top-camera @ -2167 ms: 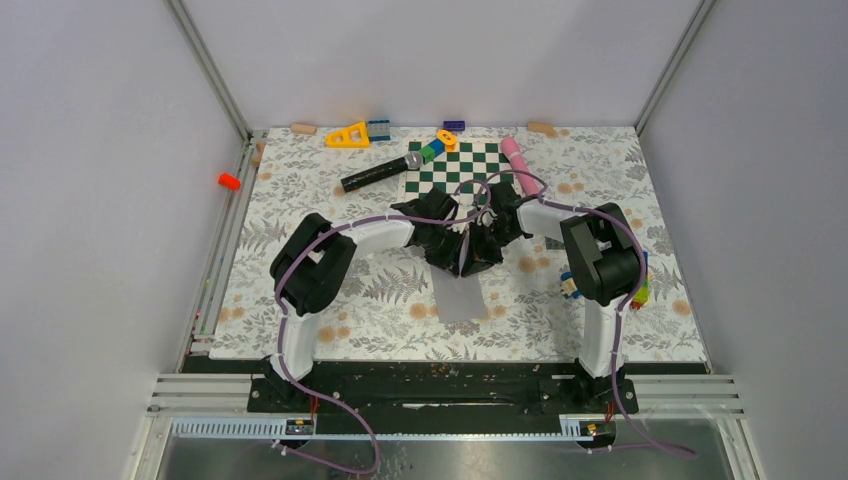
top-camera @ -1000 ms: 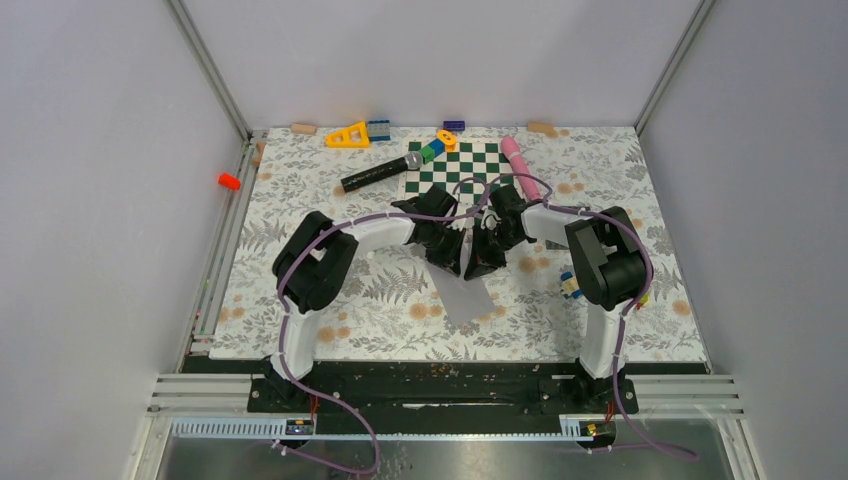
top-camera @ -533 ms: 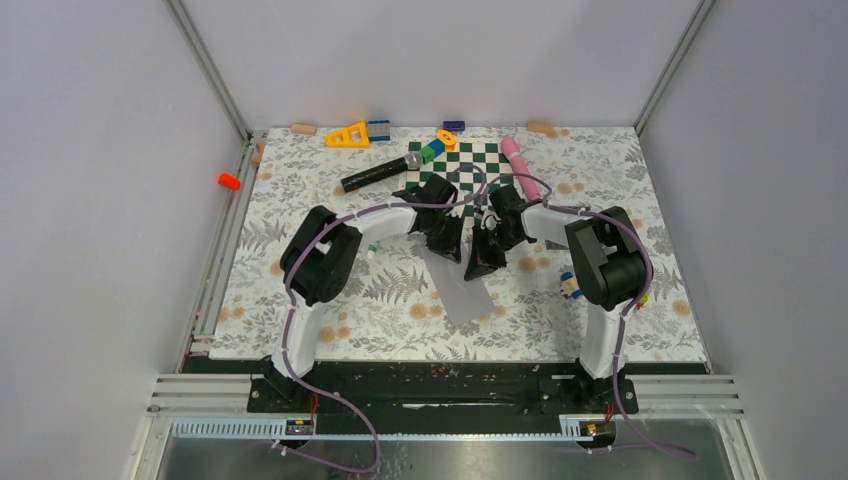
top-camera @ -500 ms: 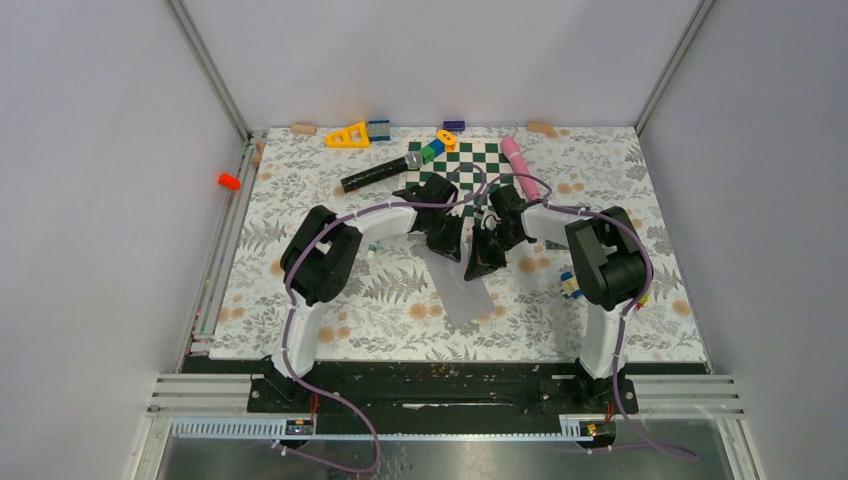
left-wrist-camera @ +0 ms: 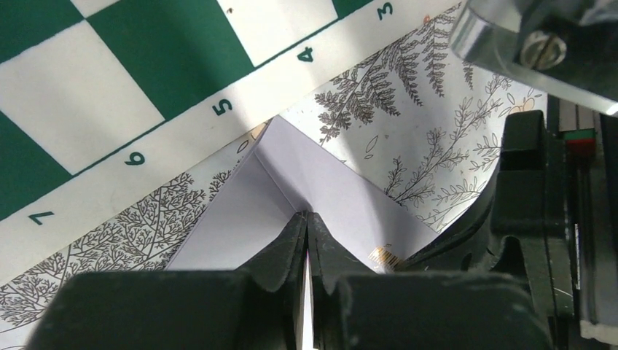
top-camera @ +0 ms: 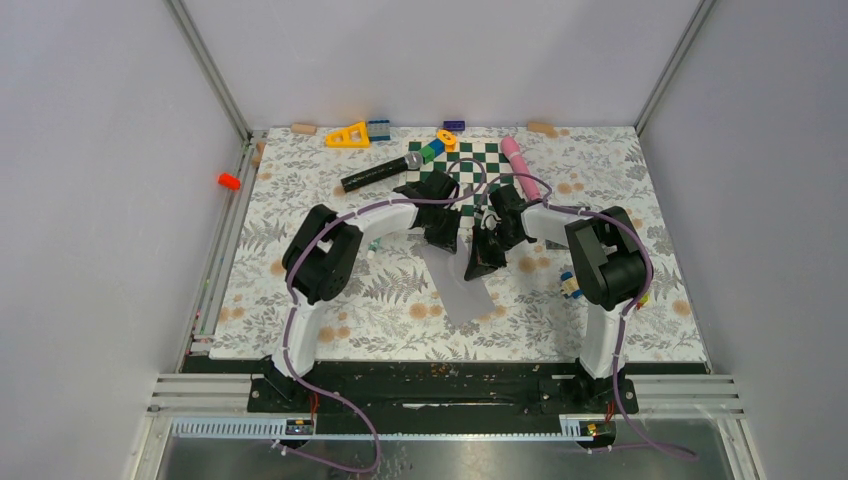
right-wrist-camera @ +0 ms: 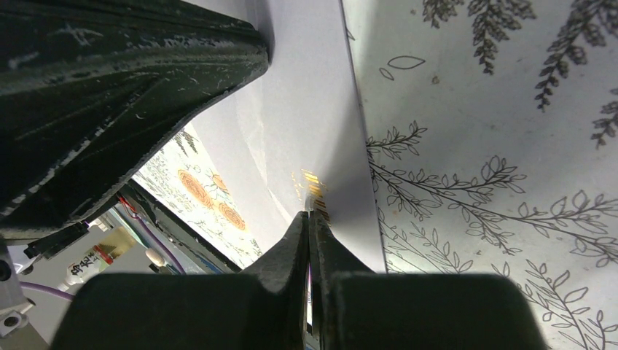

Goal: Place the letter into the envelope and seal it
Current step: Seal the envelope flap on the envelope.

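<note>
**Both grippers pinched on envelope, mid-table**

The envelope [top-camera: 458,292] lies at a slant on the floral mat [top-camera: 300,220], just on the near side of the chessboard [top-camera: 462,165]. Its far end sits between the two arms.

- **Left gripper** [top-camera: 446,238]: the fingers [left-wrist-camera: 280,244] are clamped together with a thin sheet edge caught between them, so it is gripping the envelope. The pinch is on a lengthwise crease or edge in the paper. A square corner of the envelope points at the board's numbered border and is very close to it (contact not clear).
- **Right gripper** [top-camera: 482,262]: the jaws are also pressed tight, gripping the envelope's side edge. A sliver of paper shows between the tips in the right wrist view. Small orange marks [right-wrist-camera: 312,182] are printed on the paper right by the pinch.

The two grippers are just beside each other. The right one's black body fills the right side of the left wrist view.
</note>
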